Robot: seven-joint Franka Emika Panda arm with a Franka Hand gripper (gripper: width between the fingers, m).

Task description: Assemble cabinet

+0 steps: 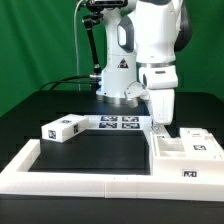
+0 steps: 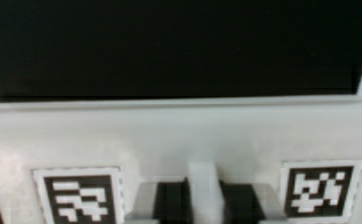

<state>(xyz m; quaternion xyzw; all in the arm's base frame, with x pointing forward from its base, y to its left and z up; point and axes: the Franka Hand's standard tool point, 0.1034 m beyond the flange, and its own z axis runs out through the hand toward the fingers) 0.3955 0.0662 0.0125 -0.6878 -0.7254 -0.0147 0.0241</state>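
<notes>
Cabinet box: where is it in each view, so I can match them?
Exterior view: the cabinet box sits at the exterior view's right, under the gripper.
Wrist view: it fills much of the picture, close up, two marker tags facing the camera.
Shared landmark: the gripper, just over the box's white wall in both.

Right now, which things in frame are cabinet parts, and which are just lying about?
Belongs to the job:
- small tagged white block, at the exterior view's left
- cluster of tagged white parts, at the exterior view's right, beneath the arm

Not part of it:
- marker board
- white rail edging the table
- black table
</notes>
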